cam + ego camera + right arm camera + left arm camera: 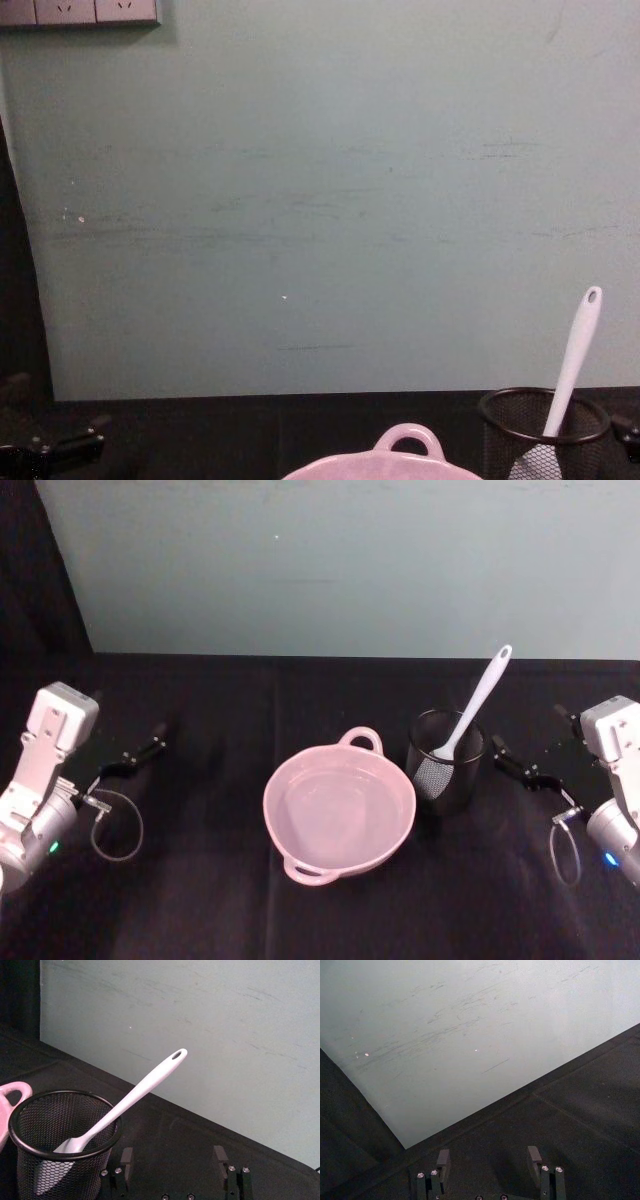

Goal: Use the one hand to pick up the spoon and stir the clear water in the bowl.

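A table draped in black cloth (200, 900) runs back to a pale teal wall panel (330, 570), and in the chest view a strip of white wall sockets (80, 10) sits at 11 o'clock above it. At the middle of the cloth stands the wide pale pink bowl (268, 815) (340, 470) (22, 1091) with a loop handle at its 1 o'clock rim and another at 7 o'clock; a faint waterline shows inside. Just beside it at 3 o'clock is a black wire-mesh cylindrical cup (450, 785) (75, 1175) (510, 440), and the white plastic long-handled spoon (475, 705) (135, 1097) (572, 365) stands in it, blade down behind the mesh wall and resting against the rim, its handle leaning up toward 1 o'clock with the small hole at the free tip. The mesh wall rings the blade; the upper handle stands clear above the rim. The right gripper (505, 755) (172, 1157), black and two-fingered on a silver wrist with a blue light, sits at 3 o'clock of the cup, near but apart, bare cloth between them; its fingers (219, 1156) are spread wide and grip nothing. The left gripper (150, 745) (488, 1160) sits well apart from the bowl at 9 o'clock, its fingers (442, 1160) likewise parted and empty over bare cloth.
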Motion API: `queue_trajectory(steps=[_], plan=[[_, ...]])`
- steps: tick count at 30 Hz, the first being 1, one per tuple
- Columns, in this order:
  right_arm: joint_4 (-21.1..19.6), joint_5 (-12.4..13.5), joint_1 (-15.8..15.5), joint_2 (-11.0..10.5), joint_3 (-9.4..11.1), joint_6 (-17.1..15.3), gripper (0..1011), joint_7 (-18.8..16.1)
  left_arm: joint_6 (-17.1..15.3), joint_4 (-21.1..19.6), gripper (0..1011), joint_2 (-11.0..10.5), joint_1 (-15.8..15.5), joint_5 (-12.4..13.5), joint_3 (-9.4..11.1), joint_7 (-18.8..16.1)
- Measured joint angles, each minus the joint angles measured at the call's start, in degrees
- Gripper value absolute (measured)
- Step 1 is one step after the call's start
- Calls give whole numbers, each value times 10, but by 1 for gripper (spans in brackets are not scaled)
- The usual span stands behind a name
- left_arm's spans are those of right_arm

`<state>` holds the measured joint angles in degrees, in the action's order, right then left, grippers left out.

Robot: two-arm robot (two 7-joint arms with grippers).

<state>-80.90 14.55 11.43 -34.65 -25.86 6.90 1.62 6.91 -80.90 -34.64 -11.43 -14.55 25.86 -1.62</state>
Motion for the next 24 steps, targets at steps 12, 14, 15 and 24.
queue_trajectory(steps=[12, 14, 15, 24], plan=[[0, 0, 0, 0, 0, 0, 1004, 0, 0, 0, 1005, 0, 0, 0, 0, 0], [0, 0, 0, 0, 0, 0, 1004, 0, 0, 0, 1005, 0, 0, 0, 0, 0], [0, 0, 0, 0, 0, 0, 1004, 0, 0, 0, 1005, 0, 0, 0, 0, 0], [0, 0, 0, 0, 0, 0, 1004, 0, 0, 0, 1005, 0, 0, 0, 0, 0]])
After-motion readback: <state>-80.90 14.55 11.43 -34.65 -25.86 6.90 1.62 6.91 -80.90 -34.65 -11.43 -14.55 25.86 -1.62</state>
